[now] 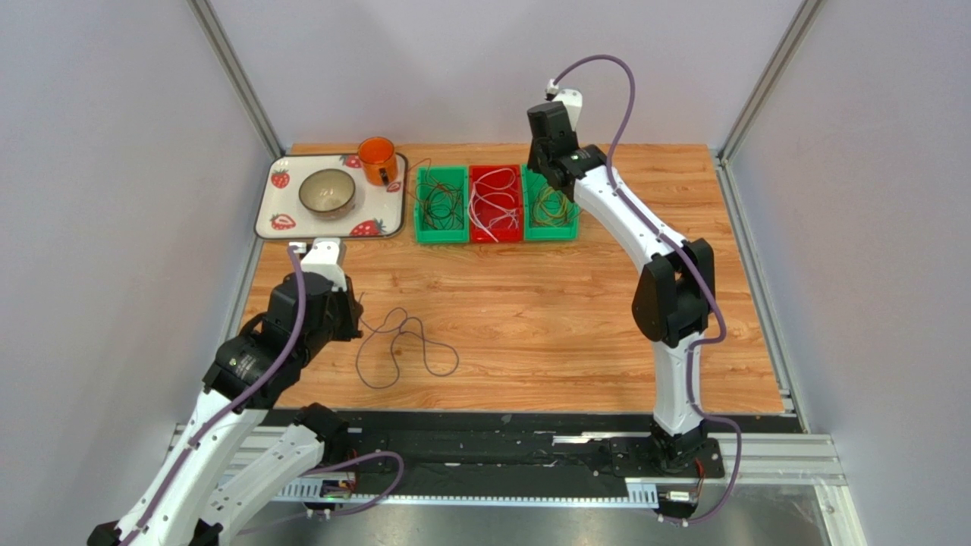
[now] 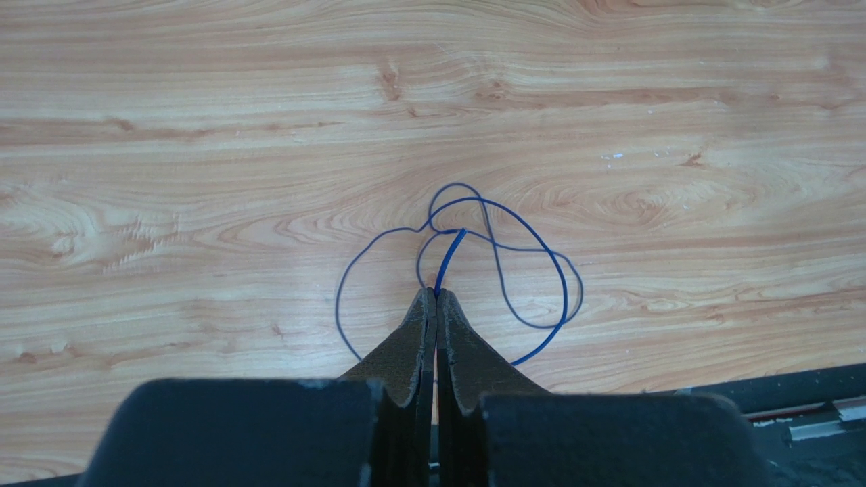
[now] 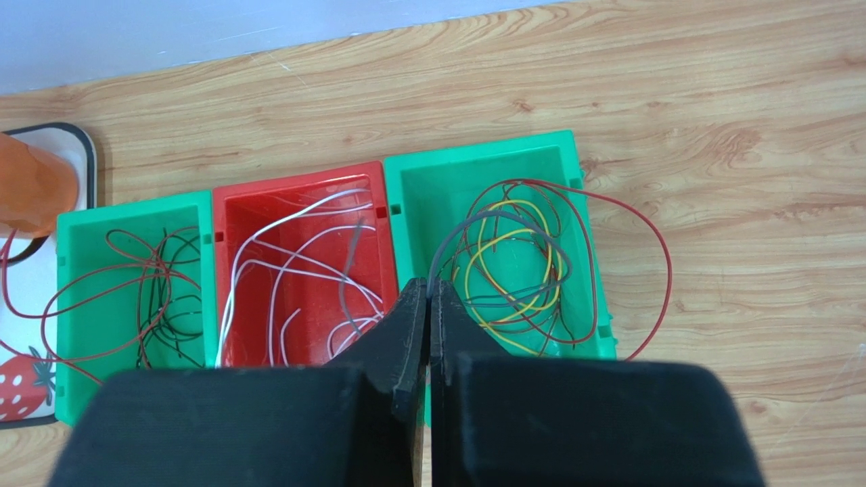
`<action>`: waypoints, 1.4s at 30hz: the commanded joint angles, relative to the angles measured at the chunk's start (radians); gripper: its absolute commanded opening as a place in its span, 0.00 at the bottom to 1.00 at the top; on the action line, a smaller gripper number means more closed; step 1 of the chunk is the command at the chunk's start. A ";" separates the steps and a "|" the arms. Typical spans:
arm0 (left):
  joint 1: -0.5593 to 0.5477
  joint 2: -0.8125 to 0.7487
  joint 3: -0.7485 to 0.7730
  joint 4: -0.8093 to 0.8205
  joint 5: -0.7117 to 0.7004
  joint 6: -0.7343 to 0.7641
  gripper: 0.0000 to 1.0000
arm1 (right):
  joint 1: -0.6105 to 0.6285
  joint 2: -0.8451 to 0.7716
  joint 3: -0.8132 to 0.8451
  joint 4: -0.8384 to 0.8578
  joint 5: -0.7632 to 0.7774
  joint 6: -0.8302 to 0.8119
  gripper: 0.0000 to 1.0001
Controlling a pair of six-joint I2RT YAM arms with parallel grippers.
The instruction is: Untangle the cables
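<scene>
- The left gripper [image 2: 437, 296] is clenched, its fingertips pressed together well above the wooden table [image 1: 547, 330].
- A dark blue cable [image 2: 459, 235] lies in loose, overlapping loops on the table just ahead of those tips. 1 straight strand runs into the seam between them and looks pinched there.
- The right gripper [image 3: 428, 289] is clamped tight too, hanging above the wall shared by the red bin [image 3: 295, 181] and the right green bin [image 3: 478, 152].
- A grey wire [image 3: 478, 218] arcs up to its tips in the wrist view; whether it is held cannot be told.
- 3 bins stand side by side toward the table's far side. The left green bin [image 3: 132, 216] holds red-brown and dark wires, the red bin holds white wires [image 3: 290, 218], and the right green bin holds tangled yellow, red and grey ones.
- 1 red wire [image 3: 666, 254] loops out over the right green bin's wall onto the table.
- Left of the bins, a strawberry-print tray [image 1: 271, 216] carries a bowl [image 1: 327, 191] and an orange mug [image 1: 377, 159].
</scene>
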 commanded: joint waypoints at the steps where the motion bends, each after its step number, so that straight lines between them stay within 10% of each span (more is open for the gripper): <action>1: -0.002 -0.007 -0.004 0.013 -0.015 -0.015 0.00 | -0.059 -0.106 -0.134 0.115 -0.031 0.059 0.00; 15: -0.002 0.016 0.002 0.007 -0.021 -0.018 0.00 | -0.243 -0.273 -0.416 0.258 -0.148 0.085 0.00; 42: -0.002 0.041 0.007 0.003 -0.025 -0.021 0.00 | -0.119 -0.034 -0.216 0.232 -0.281 0.074 0.00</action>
